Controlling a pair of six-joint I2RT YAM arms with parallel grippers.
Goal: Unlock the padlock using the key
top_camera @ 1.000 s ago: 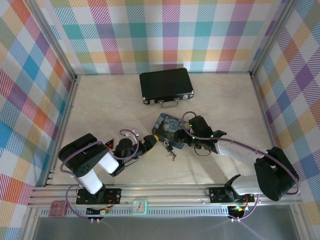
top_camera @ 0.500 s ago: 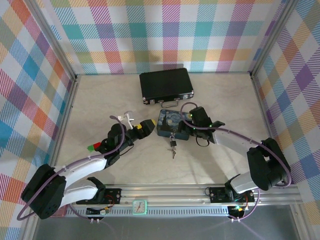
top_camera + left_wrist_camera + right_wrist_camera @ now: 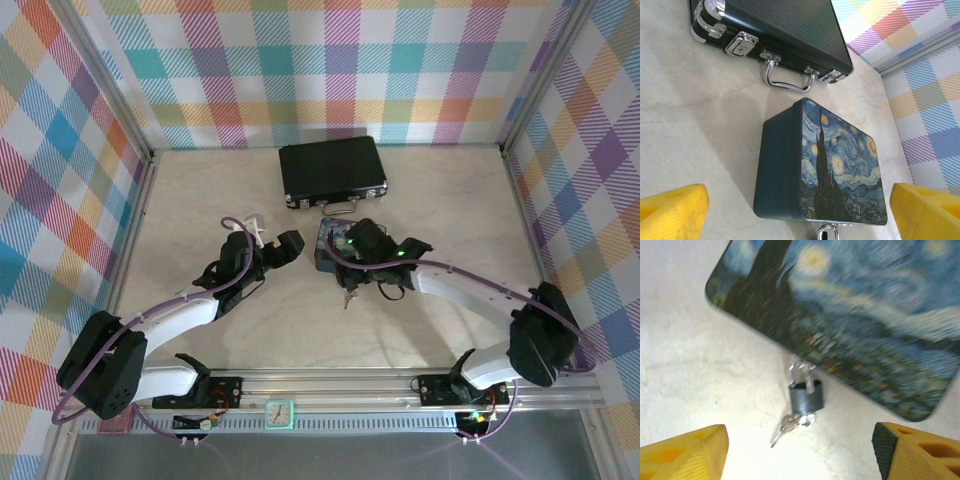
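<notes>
top external: left gripper (image 3: 286, 246) just left of the starry-night box (image 3: 324, 252); right gripper (image 3: 352, 243) over it.
left wrist: yellow fingers (image 3: 672, 210) spread wide, holding nothing, facing the box and black briefcase (image 3: 780, 30).
right wrist (blurred): fingers (image 3: 685, 455) wide, holding nothing; padlock (image 3: 806, 397) at the box's edge, key (image 3: 784, 428) touching its bottom end.

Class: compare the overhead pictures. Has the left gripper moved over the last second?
Yes. The left gripper has moved up the view, ending closer to the black briefcase.
</notes>
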